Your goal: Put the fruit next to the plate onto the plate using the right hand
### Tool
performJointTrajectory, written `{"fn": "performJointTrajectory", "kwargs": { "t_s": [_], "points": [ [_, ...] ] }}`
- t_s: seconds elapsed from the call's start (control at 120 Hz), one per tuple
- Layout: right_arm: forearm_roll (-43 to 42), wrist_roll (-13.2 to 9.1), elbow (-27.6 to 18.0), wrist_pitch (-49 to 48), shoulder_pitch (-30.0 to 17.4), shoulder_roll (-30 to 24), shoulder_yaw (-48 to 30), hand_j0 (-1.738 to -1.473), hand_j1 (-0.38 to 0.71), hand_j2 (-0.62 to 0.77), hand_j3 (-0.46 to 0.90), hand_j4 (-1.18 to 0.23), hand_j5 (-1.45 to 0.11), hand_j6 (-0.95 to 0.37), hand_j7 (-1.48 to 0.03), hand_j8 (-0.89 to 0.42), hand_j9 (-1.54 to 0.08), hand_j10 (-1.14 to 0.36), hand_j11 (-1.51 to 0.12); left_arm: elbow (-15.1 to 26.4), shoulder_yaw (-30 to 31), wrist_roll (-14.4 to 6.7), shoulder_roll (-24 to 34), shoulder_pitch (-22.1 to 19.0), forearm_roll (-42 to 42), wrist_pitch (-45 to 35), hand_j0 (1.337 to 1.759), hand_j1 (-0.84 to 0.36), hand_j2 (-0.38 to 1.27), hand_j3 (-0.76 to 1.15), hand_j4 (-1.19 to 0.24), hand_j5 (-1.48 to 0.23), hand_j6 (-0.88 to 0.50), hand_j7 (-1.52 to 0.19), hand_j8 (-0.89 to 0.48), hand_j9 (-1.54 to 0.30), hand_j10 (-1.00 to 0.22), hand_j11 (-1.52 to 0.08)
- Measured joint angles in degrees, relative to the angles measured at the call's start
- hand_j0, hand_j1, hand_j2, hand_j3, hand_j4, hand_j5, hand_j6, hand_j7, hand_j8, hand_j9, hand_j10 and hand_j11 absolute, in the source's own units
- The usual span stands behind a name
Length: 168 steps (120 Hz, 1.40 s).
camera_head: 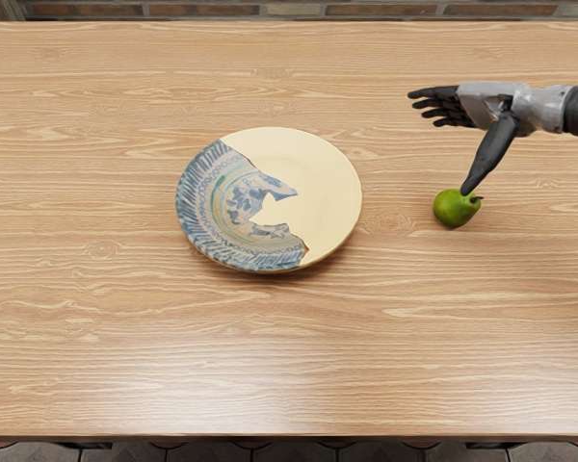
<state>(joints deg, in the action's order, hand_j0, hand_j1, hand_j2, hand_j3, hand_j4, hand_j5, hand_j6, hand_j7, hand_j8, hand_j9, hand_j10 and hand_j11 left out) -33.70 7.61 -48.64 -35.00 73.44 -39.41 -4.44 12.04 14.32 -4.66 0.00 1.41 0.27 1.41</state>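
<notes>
Head view: R hand (477, 109) near fruit (455, 208)

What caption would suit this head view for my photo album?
The right hand, open, reaches over a green fruit lying beside the patterned plate on a wooden table.

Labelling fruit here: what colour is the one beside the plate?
The fruit is green, clearest in the head view.

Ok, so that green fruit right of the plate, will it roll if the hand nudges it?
Probably: the green fruit looks rounded and sits free on the table, so a push may roll it. Its glossy skin could be slippery. It seems small beside the right hand, so likely light.
</notes>
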Motion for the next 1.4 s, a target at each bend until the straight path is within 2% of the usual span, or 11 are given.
{"fn": "performJointTrajectory", "kwargs": {
  "t_s": [0.192, 0.25, 0.292, 0.35, 0.492, 0.55, 0.617, 0.792, 0.925, 1.067, 1.4],
  "points": [
    [0.01, -0.06, -0.27, 0.00, 0.39, 0.51, -0.21, -1.658, -0.32, 0.00, 0.00, -0.03, -0.03, -0.03, -0.03, -0.03, -0.03, -0.03, -0.03, 0.00, 0.00, 0.00, 0.00, 0.00, 0.01, 0.00, 1.658, 0.35, 0.00, 0.00, 0.00, 0.00, 0.00, 0.00, 0.00, 0.00, 0.00, 0.00],
    [0.02, -1.66, -0.68, 0.00, 1.07, 1.02, -0.31, -1.658, -0.32, 0.00, 0.00, -0.03, -0.03, -0.03, -0.03, -0.03, -0.03, -0.03, -0.03, 0.00, 0.00, 0.00, 0.00, 0.00, 0.00, 0.00, 1.658, 0.35, 0.00, 0.00, 0.00, 0.00, 0.00, 0.00, 0.00, 0.00, 0.00, 0.00],
    [0.07, -5.08, -1.16, 0.00, 1.89, 1.44, -0.36, -1.658, -0.32, 0.00, 0.00, -0.03, -0.03, -0.03, -0.03, -0.03, -0.03, -0.03, -0.03, 0.00, 0.00, 0.00, 0.00, 0.00, 0.00, 0.00, 1.658, 0.35, 0.00, 0.00, 0.00, 0.00, 0.00, 0.00, 0.00, 0.00, 0.00, 0.00],
    [0.19, -11.63, -2.19, 0.00, 3.33, 2.12, -0.43, -1.658, -0.32, 0.00, 0.00, -0.03, -0.03, -0.03, -0.03, -0.03, -0.03, -0.03, -0.03, 0.00, 0.00, 0.00, 0.00, 0.00, 0.00, 0.00, 1.658, 0.35, 0.00, 0.00, 0.00, 0.00, 0.00, 0.00, 0.00, 0.00, 0.00, 0.00],
    [0.16, -31.86, -6.52, -0.01, 5.46, 2.72, -4.88, -1.658, -0.32, 0.00, 0.00, -0.03, -0.03, -0.03, -0.03, -0.03, -0.03, -0.03, -0.03, 0.00, 0.00, 0.00, 0.00, 0.00, 0.00, 0.00, 1.658, 0.35, 0.00, 0.00, 0.00, 0.00, 0.00, 0.00, 0.00, 0.00, 0.00, 0.00],
    [-1.53, -36.48, -9.24, -0.01, 5.96, 2.75, -6.16, -1.658, -0.32, 0.00, 0.00, -0.03, -0.03, -0.03, -0.03, -0.03, -0.03, -0.03, -0.03, 0.00, 0.00, 0.00, 0.00, 0.00, 0.00, 0.00, 1.658, 0.35, 0.00, 0.00, 0.00, 0.00, 0.00, 0.00, 0.00, 0.00, 0.00, 0.00],
    [-4.80, -39.38, -13.82, -0.01, 6.14, 2.68, -6.92, -1.658, -0.32, 0.00, 0.00, -0.03, -0.03, -0.03, -0.03, -0.03, -0.03, -0.03, -0.03, 0.00, 0.00, 0.00, 0.00, 0.00, 0.00, 0.00, 1.658, 0.35, 0.00, 0.00, 0.00, 0.00, 0.00, 0.00, 0.00, 0.00, 0.00, 0.00],
    [-11.64, -42.01, -25.01, 4.30, 5.18, 1.85, -7.14, -1.658, -0.32, -0.01, 0.00, -0.03, -0.04, -0.03, -0.04, -0.03, -0.04, -0.03, -0.04, 0.00, 0.01, 0.00, 0.00, 0.00, 0.00, 0.00, 1.658, 0.35, 0.00, 0.00, 0.00, 0.00, 0.00, 0.00, 0.00, 0.00, 0.00, 0.00],
    [-17.09, -42.45, -29.43, 12.63, 2.18, 1.22, -6.90, -1.658, -0.32, -0.01, 0.00, -0.03, -0.04, -0.03, -0.04, -0.03, -0.04, -0.03, -0.04, -0.01, 0.01, 0.00, 0.00, 0.00, 0.00, 0.00, 1.658, 0.35, 0.00, 0.00, 0.00, 0.00, 0.00, 0.00, 0.00, 0.00, 0.00, 0.00],
    [-23.64, -42.57, -31.32, 20.53, -1.83, 1.58, -6.83, -1.658, -0.32, 0.00, 0.00, -0.03, -0.04, -0.03, -0.04, -0.03, -0.04, -0.03, -0.04, 0.00, 0.01, 0.00, 0.00, 0.00, 0.00, 0.00, 1.658, 0.35, 0.00, 0.00, 0.00, 0.00, 0.00, 0.00, 0.00, 0.00, 0.00, 0.00],
    [-30.04, -42.61, -31.51, 30.56, -9.90, 2.38, -6.76, -1.658, -0.31, 0.00, 0.00, -0.03, -0.04, -0.04, -0.04, -0.03, -0.04, -0.03, -0.04, 0.00, 0.00, 0.00, 0.00, 0.00, 0.00, 0.00, 1.658, 0.35, 0.00, 0.00, 0.00, 0.00, 0.00, 0.00, 0.00, 0.00, 0.00, 0.00]
  ]
}}
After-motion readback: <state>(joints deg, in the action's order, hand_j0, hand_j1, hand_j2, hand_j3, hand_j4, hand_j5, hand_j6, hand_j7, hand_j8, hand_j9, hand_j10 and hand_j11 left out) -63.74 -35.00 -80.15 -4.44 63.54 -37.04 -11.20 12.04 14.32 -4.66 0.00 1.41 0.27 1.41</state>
